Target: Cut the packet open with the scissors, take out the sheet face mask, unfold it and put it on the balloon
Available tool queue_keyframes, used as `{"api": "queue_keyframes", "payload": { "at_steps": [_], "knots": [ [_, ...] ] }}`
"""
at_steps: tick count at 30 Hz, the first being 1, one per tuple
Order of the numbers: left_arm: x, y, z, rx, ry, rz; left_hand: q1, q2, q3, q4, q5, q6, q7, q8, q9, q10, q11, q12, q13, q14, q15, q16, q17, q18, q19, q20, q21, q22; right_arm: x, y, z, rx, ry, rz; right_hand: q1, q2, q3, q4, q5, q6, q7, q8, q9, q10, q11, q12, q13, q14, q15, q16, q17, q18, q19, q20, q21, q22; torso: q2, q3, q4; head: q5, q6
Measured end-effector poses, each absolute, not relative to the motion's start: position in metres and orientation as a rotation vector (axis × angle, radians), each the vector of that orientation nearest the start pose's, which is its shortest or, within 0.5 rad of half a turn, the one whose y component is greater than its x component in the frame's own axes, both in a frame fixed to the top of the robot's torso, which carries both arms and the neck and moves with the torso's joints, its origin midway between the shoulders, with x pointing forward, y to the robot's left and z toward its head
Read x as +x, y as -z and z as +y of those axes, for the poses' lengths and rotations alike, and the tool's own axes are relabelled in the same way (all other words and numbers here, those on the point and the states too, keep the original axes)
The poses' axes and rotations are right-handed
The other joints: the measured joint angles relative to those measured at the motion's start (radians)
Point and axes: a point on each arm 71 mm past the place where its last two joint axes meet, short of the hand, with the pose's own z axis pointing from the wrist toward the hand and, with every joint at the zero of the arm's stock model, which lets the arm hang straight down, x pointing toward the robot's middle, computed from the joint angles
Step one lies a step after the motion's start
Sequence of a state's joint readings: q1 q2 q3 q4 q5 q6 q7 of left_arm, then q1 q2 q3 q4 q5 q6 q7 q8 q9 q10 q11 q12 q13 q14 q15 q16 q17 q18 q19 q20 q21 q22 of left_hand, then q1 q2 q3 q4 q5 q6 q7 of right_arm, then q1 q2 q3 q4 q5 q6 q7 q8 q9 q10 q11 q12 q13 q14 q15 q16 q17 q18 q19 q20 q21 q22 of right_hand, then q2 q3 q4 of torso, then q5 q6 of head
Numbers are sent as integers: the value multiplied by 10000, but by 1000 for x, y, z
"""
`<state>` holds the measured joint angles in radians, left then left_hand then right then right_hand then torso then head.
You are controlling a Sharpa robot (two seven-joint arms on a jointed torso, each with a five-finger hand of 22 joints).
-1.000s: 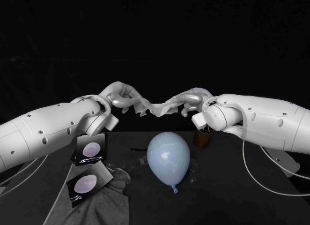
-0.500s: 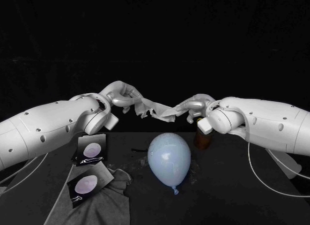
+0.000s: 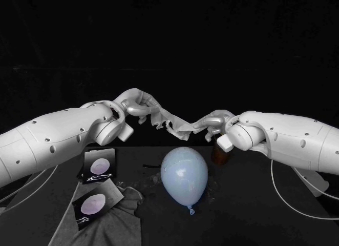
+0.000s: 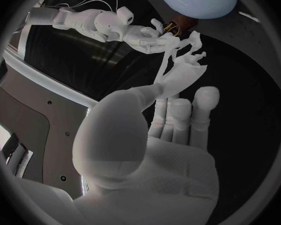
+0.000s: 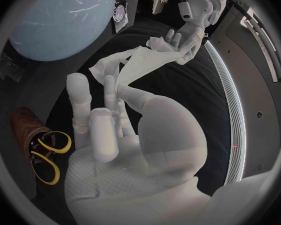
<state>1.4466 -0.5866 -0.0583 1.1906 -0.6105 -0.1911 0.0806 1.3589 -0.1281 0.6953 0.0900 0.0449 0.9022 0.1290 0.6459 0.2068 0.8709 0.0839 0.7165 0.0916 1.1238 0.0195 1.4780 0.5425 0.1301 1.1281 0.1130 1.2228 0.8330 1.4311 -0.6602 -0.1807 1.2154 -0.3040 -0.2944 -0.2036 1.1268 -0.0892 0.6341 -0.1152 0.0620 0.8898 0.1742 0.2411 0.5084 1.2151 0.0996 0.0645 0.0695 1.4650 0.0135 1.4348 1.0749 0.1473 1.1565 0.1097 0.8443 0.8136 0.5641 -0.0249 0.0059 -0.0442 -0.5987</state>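
The white sheet mask hangs crumpled in the air, stretched between my two hands above the far end of the table. My left hand pinches its higher end and my right hand pinches its lower end. In the left wrist view the mask runs from my left hand to my right hand. The right wrist view shows the mask between my right hand and my left hand. The pale blue balloon lies on the table below the mask, knot toward me.
The scissors, with yellow handles, stand in a brown holder right of the balloon. Two dark packets lie at the left, the nearer one on a grey cloth.
My right hand has sunk and drifted slightly right, while my left hand has risen a little. The mask now slants down from left to right.
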Motion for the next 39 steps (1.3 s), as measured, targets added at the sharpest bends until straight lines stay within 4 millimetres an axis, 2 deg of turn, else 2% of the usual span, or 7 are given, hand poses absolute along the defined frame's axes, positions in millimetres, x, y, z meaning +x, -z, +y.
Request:
{"api": "queue_keyframes", "payload": {
  "at_steps": [4, 12, 19, 23, 28, 35, 39],
  "knots": [
    [575, 79, 158, -4120, 11551, 16386, -56, 1, -45, 45, 0, -1, 0, -19, 0, 107, -34, -41, 0, 128, -13, -1, 196, -1, 122, -21, 49, 187, 562, 156, -217, 9812, -8968, 18242, -173, -177, -348, 219, 0, -287, 216, -213, -170, -428, 169, 0, -34, 3, 128, -19, -132, 151, -125, 125, -256, -226, 3, 2, 5, 6, 4],
    [578, 77, 147, -4015, 11593, 16762, -386, 17, -55, 221, 0, 177, -182, -90, 0, 359, -108, -49, 1, 457, -92, 119, 773, 0, 425, -39, 259, 562, 565, 162, -216, 9819, -8989, 18209, -81, -328, -890, 504, -1, -635, 347, -450, -399, -934, 336, 0, -34, -18, 238, -115, -404, 153, -276, 276, -701, -639, 15, 2, 5, 24, 6],
    [583, 70, 144, -4067, 11488, 16956, -658, -26, 42, 399, -2, 326, -285, -86, 0, 741, -237, -49, 39, 1024, -195, 328, 1739, 0, 519, -132, 340, 737, 570, 166, -223, 9186, -8555, 17963, 2, -508, -1497, 749, -1, -822, 324, -558, -550, -1398, 452, 53, -33, -93, 367, -176, -632, 151, -319, 319, -844, -784, 13, 1, 7, 73, -2],
    [585, 67, 143, -4137, 11401, 17099, -724, -90, 84, 440, -3, 381, -338, -85, 0, 876, -302, -49, 95, 1276, -269, 401, 2225, 1, 677, -182, 462, 941, 573, 163, -227, 8128, -8384, 17349, 456, -422, -1594, 668, -23, -804, 313, -558, -592, -1434, 417, 195, -32, -92, 367, -187, -502, 293, -280, 358, -844, -821, 6, 1, 11, 104, -2],
    [586, 67, 143, -4300, 11122, 17408, -846, -212, 157, 452, -9, 614, -389, -84, -1, 1144, -394, -49, 172, 1665, -369, 508, 2956, 0, 1019, -268, 737, 1457, 567, 152, -222, 6159, -9010, 15906, 911, -383, -1540, 500, -42, -556, 383, -558, -673, -1434, 418, 266, -32, -56, 403, -72, -218, 300, -205, 354, -839, -733, 5, 1, 14, 132, 27],
    [590, 70, 144, -4599, 10562, 17860, -896, -263, 210, 480, -12, 717, -394, -83, -1, 1235, -412, -49, 215, 1826, -390, 510, 3223, 0, 1054, -304, 804, 1568, 545, 135, -195, 3623, -10256, 14064, 1083, -508, -1638, 403, -42, -440, 346, -564, -767, -1455, 396, 302, -33, -56, 403, -27, -156, 299, -169, 318, -760, -684, 7, 0, 14, 146, 42],
    [592, 72, 144, -4821, 10250, 18037, -909, -276, 253, 522, -19, 718, -394, -81, -1, 1235, -412, -49, 215, 1804, -368, 510, 2894, 0, 1053, -305, 804, 1436, 534, 130, -180, 2435, -10523, 13375, 1092, -519, -1865, 468, -42, -527, 317, -763, -913, -1738, 399, 302, -49, -56, 403, -27, -285, 296, -319, 318, -954, -833, 6, -2, 13, 161, 72]
  ]
}}
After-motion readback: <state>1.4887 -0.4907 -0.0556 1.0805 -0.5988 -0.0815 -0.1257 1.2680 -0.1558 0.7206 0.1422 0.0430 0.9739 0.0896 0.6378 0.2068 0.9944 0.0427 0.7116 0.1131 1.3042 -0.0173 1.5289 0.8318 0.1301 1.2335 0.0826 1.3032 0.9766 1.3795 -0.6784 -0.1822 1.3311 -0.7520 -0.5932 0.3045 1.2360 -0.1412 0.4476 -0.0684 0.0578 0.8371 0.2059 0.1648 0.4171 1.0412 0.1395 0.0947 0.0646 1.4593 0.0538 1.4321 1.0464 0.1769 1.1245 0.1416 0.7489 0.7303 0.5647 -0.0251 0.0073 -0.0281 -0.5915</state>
